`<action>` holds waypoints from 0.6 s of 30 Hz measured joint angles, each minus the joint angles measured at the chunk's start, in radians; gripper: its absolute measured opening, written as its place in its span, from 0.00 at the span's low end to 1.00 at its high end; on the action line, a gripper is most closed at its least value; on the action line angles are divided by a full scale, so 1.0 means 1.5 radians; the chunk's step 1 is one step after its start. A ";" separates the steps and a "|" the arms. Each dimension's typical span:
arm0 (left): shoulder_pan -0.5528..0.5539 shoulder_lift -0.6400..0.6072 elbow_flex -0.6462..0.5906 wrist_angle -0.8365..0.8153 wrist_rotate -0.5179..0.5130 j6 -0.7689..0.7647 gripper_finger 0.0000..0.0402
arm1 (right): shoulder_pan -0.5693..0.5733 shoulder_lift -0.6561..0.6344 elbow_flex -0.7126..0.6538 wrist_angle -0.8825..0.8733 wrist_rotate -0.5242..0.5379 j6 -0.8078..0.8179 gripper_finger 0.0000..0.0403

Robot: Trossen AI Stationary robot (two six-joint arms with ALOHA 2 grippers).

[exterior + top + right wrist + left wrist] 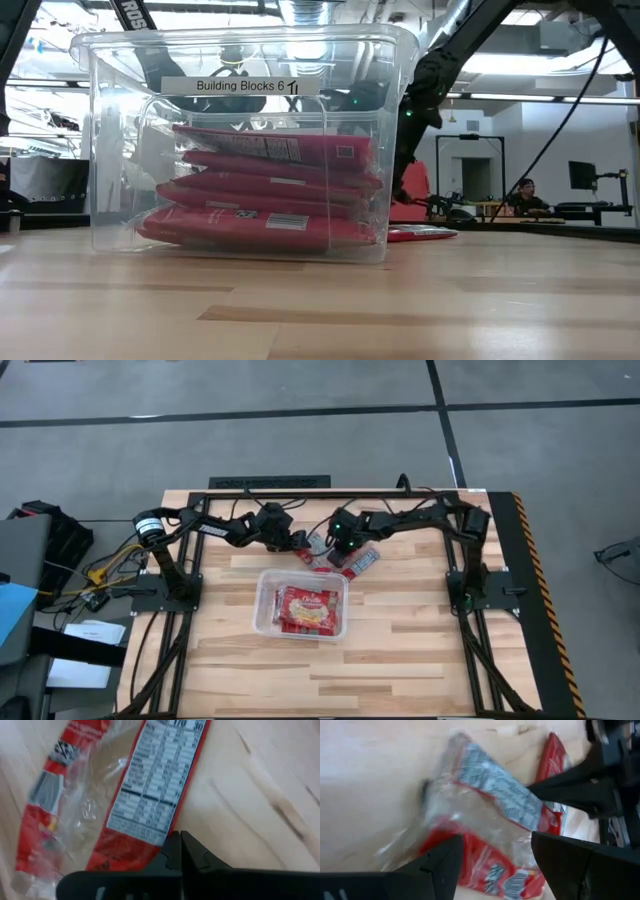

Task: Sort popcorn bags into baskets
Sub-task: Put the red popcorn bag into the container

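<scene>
Your left hand (492, 865) gapes over a loose packet (495, 820) to straddle it (right hand (177, 850) pinched shut, empty).

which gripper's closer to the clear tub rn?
Right, narrowly. The right gripper is shut, low over loose popcorn bags just beyond the tub's far rim. The left gripper, open, hovers over another bag slightly farther back, toward the left.

Tub (263, 603) near the middle of the tabletop (420, 660), several popcorn bags (308, 610) stacked flat inside it, loose bags (362, 563) on the tabletop just behind the tub, left gripper (300, 544) and right gripper (346, 552) side by side over them, left jaws apart, right jaws closed
</scene>
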 joint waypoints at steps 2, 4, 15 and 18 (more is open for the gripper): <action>-0.001 0.000 0.000 0.000 0.009 0.007 0.56 | -0.001 0.013 0.011 0.011 -0.012 -0.002 0.02; -0.003 0.000 0.000 -0.003 0.011 0.008 0.55 | -0.003 0.025 0.025 0.011 -0.028 -0.007 0.04; 0.055 -0.062 0.032 -0.047 0.129 0.090 0.48 | -0.011 0.013 0.039 -0.030 -0.032 -0.024 0.02; 0.065 -0.087 0.052 -0.155 0.118 0.170 0.48 | -0.010 0.001 0.039 -0.039 -0.032 -0.024 0.03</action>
